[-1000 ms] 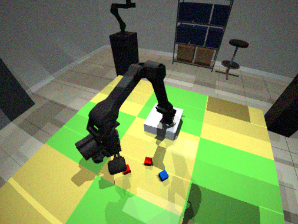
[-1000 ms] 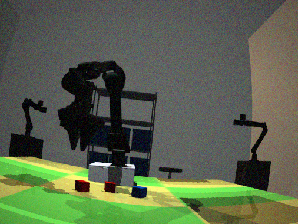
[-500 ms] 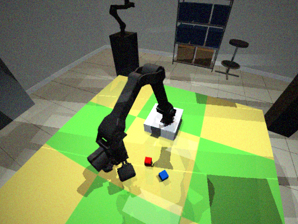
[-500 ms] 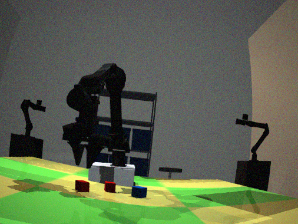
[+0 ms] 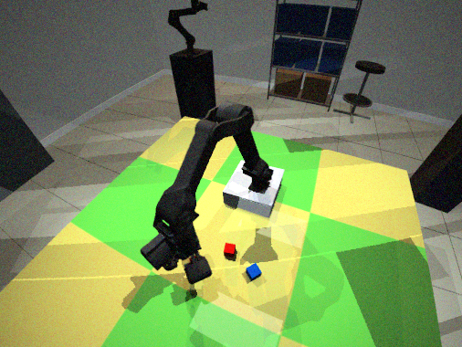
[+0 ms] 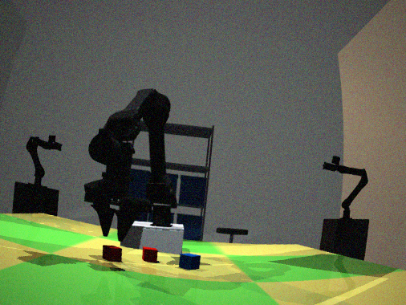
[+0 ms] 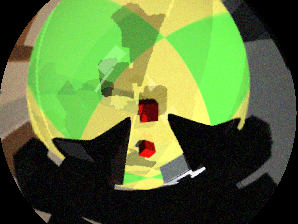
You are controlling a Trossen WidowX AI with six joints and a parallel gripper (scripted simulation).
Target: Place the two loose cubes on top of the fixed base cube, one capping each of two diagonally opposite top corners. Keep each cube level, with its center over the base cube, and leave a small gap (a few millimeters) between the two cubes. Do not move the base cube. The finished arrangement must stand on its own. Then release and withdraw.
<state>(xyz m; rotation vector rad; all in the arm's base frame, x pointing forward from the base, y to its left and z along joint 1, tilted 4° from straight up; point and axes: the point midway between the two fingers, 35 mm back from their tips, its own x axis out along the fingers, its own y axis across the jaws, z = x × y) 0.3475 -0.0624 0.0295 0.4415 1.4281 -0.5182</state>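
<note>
My gripper (image 6: 113, 238) (image 7: 149, 118) is open and empty, pointing down above a dark, shaded red cube (image 6: 111, 254) (image 7: 148, 110). That cube is hidden behind the gripper in the top view. A brighter red cube (image 5: 229, 249) (image 6: 150, 254) (image 7: 146, 149) lies on the mat nearby; in the wrist view it shows lower down between the fingers. A blue cube (image 5: 254, 271) (image 6: 189, 262), the only one of its colour, stands apart from both red cubes. It is not seen in the wrist view. The three cubes rest separately, with nothing on top of the blue cube.
The arm's white base box (image 5: 248, 199) (image 6: 162, 239) stands behind the cubes on the green and yellow checkered mat (image 5: 365, 183). Dark pedestals with other arms, a shelf (image 5: 315, 36) and a stool (image 5: 370, 67) stand beyond the mat.
</note>
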